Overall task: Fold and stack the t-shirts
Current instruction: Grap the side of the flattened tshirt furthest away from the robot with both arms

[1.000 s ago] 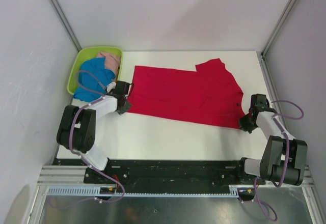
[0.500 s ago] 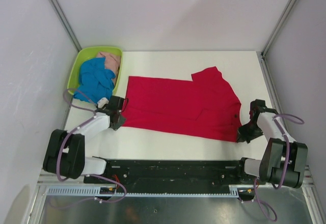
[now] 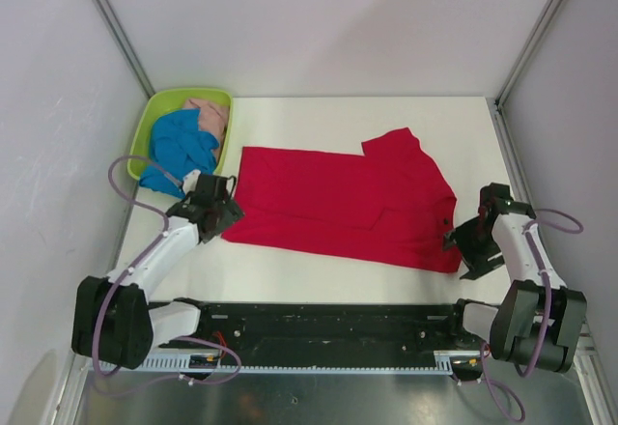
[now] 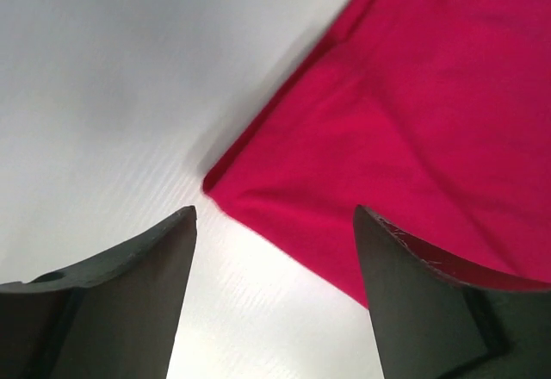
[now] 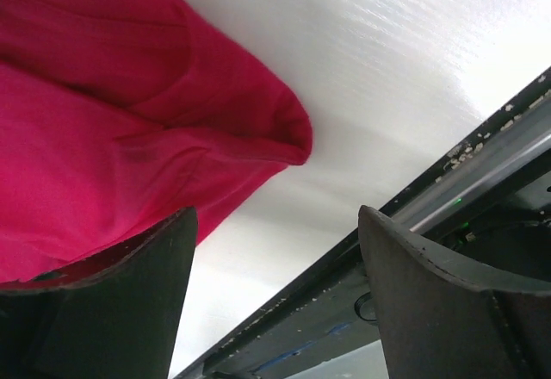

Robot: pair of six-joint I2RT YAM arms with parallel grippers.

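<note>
Top external view: left tool (image 3: 228, 218) and right tool (image 3: 462, 251), jaws apart, flank the red t-shirt (image 3: 338, 198), partly folded.

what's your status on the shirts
Left pincer open, right pincer open. Red shirt partly folded. Blue shirt, pink shirt in green basket. Nothing blocking.
</note>
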